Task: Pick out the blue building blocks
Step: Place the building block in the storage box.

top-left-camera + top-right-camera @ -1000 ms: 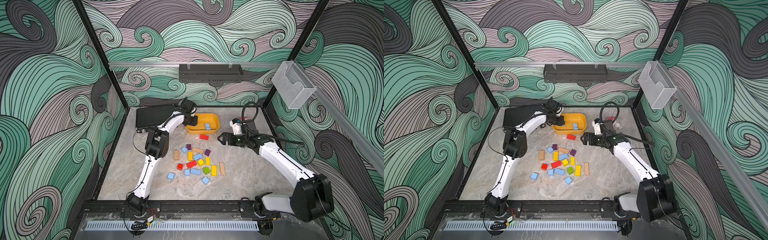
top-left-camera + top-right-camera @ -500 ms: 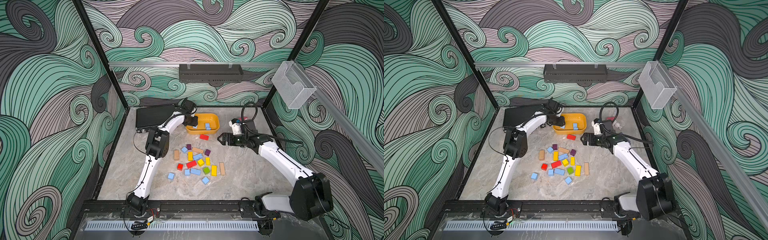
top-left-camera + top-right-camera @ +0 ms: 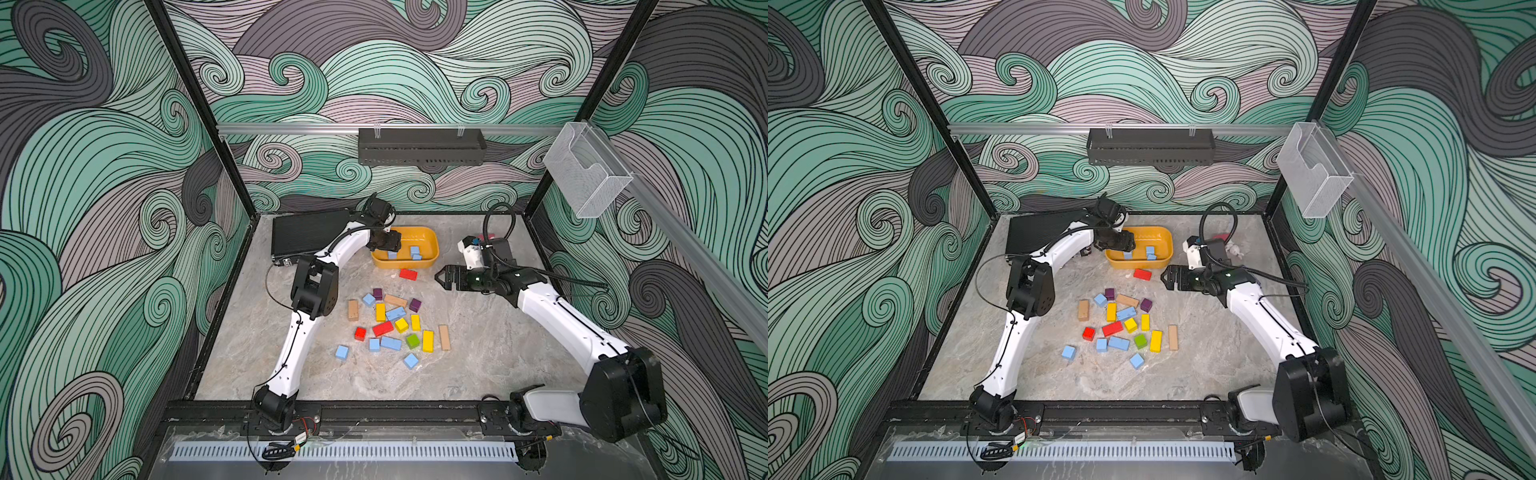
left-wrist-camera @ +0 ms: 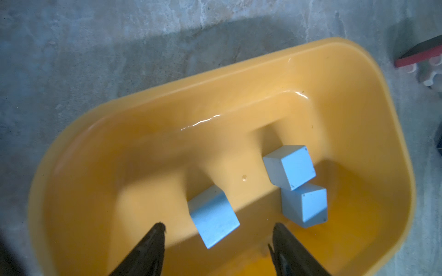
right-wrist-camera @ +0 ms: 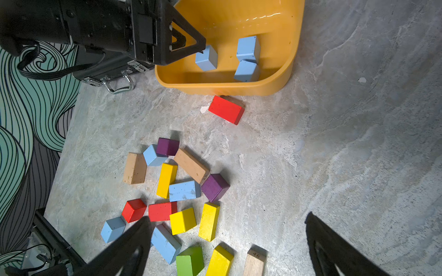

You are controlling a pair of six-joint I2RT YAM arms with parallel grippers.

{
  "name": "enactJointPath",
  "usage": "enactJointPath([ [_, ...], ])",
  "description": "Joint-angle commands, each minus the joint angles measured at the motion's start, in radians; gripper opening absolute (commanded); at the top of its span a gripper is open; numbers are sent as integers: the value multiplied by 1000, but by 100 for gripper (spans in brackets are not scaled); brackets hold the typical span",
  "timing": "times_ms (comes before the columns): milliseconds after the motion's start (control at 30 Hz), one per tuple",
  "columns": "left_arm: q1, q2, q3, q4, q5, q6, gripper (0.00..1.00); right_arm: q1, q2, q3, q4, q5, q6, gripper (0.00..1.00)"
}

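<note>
**Container.** Tub (image 3: 415, 263), yellow, oblong, on the table (image 3: 478, 353), one end just beside the black case (image 3: 309, 230). It holds three blue blocks, all cubes, and nothing else.
- Lone cube (image 4: 214, 219): at the tub's case end, level and sharp in the left wrist view. Whether it rests on the tub floor cannot be told.
- Top cube (image 4: 289, 166): leans on the bottom cube (image 4: 303, 205), touching it. Both sit toward the tub's other end, askew to its walls.

**Blue blocks outside the tub.** Six, in the mixed heap of red, yellow, purple, green and tan blocks in front of the tub's long wall.
- Near bar (image 3: 395, 313): lies flat, long axis roughly along the tub's long wall, slightly skewed.
- Far bar (image 3: 391, 343): lies flat, farther from the tub, long axis likewise roughly along that wall.
- Cube a (image 3: 368, 299): on the heap's tub side, just beside a purple cube (image 3: 377, 293).
- Cube b (image 3: 374, 344), cube c (image 3: 341, 352), cube d (image 3: 411, 360): on the heap's side away from the tub, each apart from the others.

**Other.** Red bar (image 3: 408, 274): alone, just beside the tub's long wall.

**Claws.**
- Left claw (image 4: 218, 227): over the tub's case end, jaws apart. The lone cube sits between the fingertips with a gap on either side, and nothing is gripped.
- Right claw (image 3: 441, 280): outside the tub, off the end far from the case, above bare table. Its jaws are spread wide and empty.
</note>
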Motion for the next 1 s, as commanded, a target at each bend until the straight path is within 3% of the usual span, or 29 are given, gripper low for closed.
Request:
enactJointPath([
  [0,-17,-127,3,-27,-7,-7,78,-2,-43,34,-25,-25,-6,100],
  [333,-23,-370,-173,-37,-35,-3,99,-1,-100,37,-97,-80,9,100],
  [700,-26,-707,-522,-74,-108,-37,99,14,-205,-1,-173,-112,16,100],
  [967,-27,-869,-623,-258,-150,-91,99,53,-278,-64,-202,-147,30,100],
])
